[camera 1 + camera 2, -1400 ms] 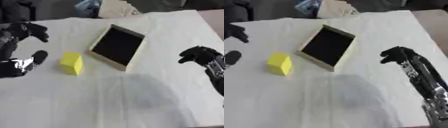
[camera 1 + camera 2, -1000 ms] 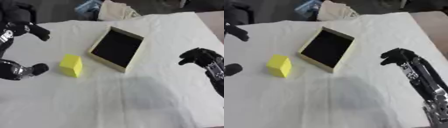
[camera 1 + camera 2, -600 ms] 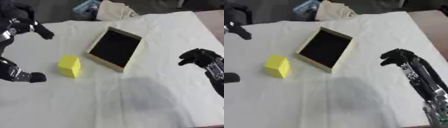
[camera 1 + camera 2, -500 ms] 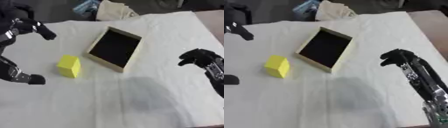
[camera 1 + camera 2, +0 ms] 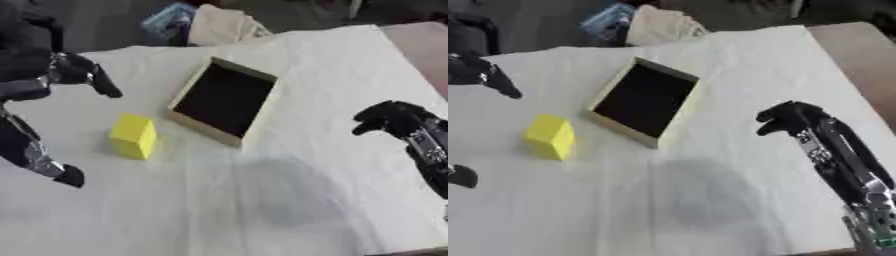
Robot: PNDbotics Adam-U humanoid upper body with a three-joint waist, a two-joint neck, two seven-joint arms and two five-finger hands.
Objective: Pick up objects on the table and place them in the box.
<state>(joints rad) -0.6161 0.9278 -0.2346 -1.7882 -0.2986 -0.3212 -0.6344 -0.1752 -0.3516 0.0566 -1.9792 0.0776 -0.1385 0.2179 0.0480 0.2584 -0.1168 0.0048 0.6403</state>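
- Yellow block point(image 5: 133, 135) sits on the table, clear of the open left hand point(image 5: 39, 85), untouched.
- Box point(image 5: 224, 100) lies beyond; right hand point(image 5: 791, 118) curled, empty.
- No writing legible.

White tablecloth point(image 5: 289, 200), beige cloth point(image 5: 219, 25) beyond

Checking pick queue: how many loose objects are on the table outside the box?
1. A yellow block stands on the white cloth just left of the box, apart from it, clear of the raised left hand's spread fingers. The box's inside looks dark and empty; nothing else shows.
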